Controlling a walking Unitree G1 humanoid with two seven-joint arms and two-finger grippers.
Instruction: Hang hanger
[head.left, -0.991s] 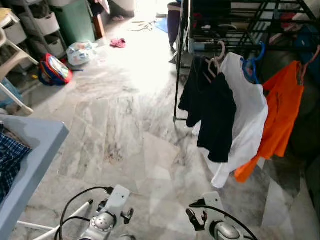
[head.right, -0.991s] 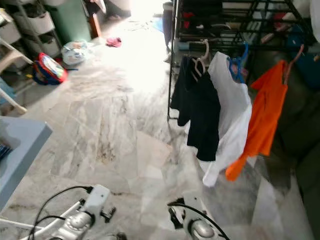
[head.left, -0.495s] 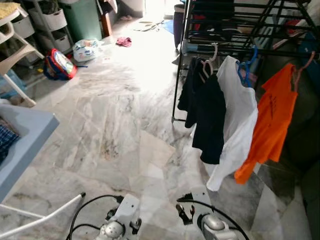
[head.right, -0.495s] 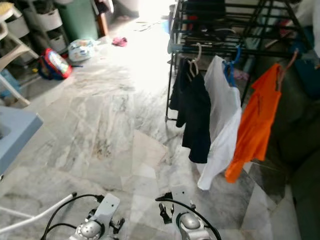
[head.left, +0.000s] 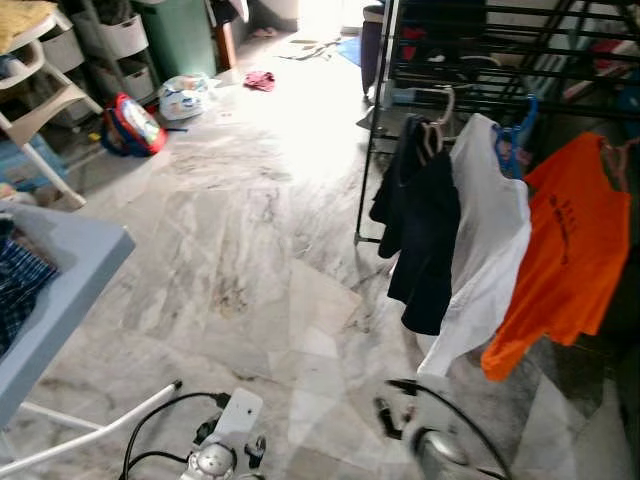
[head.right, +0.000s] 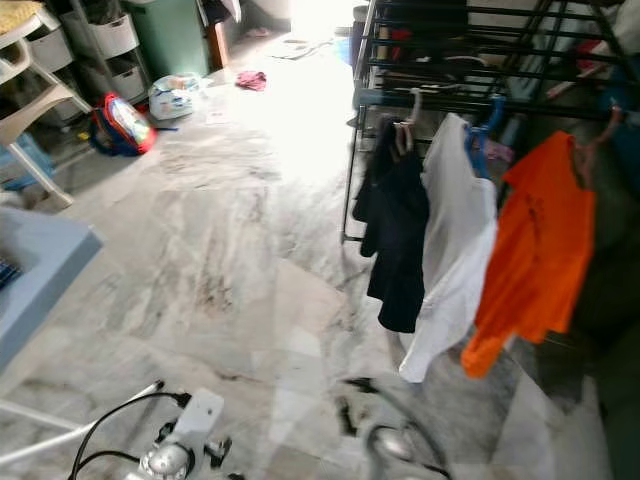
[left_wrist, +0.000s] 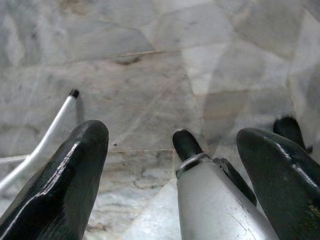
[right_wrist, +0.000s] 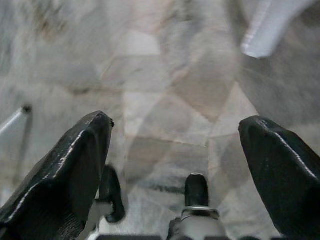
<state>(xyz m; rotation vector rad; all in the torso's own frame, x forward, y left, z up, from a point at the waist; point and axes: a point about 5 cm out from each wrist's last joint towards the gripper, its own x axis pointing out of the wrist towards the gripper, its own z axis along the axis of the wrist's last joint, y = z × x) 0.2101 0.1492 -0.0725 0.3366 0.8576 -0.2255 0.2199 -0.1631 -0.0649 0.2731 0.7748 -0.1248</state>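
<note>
A black drying rack (head.left: 470, 60) stands at the right. From its rail hang a black shirt (head.left: 425, 240) on a pale hanger (head.left: 441, 104), a white shirt (head.left: 485, 250) on a blue hanger (head.left: 520, 122) and an orange shirt (head.left: 560, 260) on a pink hanger (head.left: 618, 155). Both arms hang low over the marble floor, well short of the rack. My left gripper (left_wrist: 174, 134) is open with nothing between its fingers. My right gripper (right_wrist: 176, 124) is open too and holds nothing. The right arm (head.left: 435, 450) looks blurred in the eye views.
A blue-grey table (head.left: 75, 275) with a plaid cloth (head.left: 15, 290) stands at the near left, its white leg (head.left: 90, 442) on the floor. Farther back are a red backpack (head.left: 135, 125), a plastic bag (head.left: 185, 98), a white chair (head.left: 40, 100) and a green bin (head.left: 180, 35).
The whole view has shifted, so the camera has moved; the table shows more at the left. The right arm has become blurred and sits a little farther right.
</note>
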